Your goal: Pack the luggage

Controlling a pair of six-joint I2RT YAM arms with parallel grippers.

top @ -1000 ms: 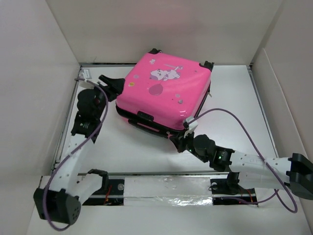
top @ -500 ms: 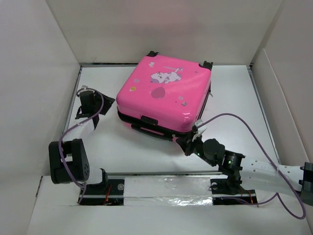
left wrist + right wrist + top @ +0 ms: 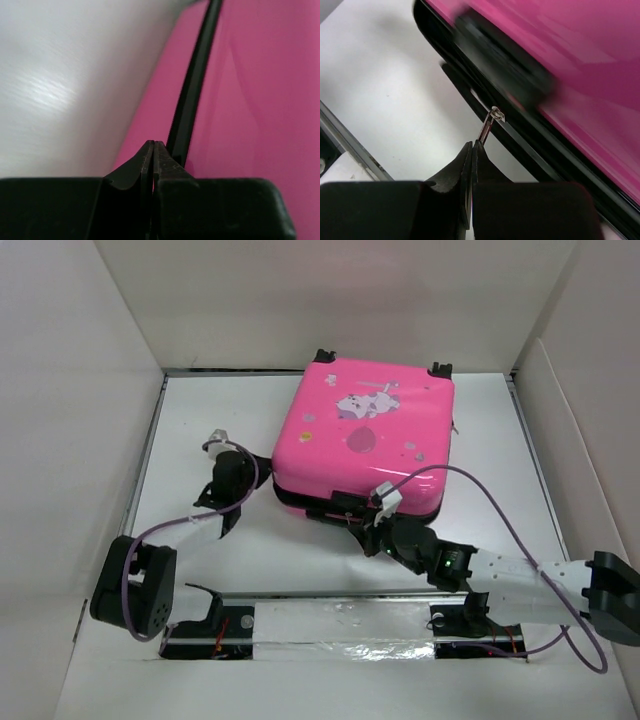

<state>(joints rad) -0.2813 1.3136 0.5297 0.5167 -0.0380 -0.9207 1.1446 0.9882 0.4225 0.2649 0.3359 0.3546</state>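
Observation:
The luggage is a hot-pink hard-shell suitcase lying flat and closed, cartoon print facing up. My left gripper is shut with nothing between its fingers, its tips up against the pink shell beside the black zip seam. At the suitcase's near edge my right gripper is shut on the small metal zipper pull. Its tips pinch the pull just below the dark zip track on the luggage.
White walls enclose the table on the left, the back and the right. A metal rail runs along the near edge between the arm bases. Black wheels sit at the suitcase's far corners, and its black handle is on the near side.
The suitcase has turned and slid to the right. My left gripper has shut and swung in to the suitcase's left side. My right gripper has barely moved at the near edge, still pinching the zipper pull.

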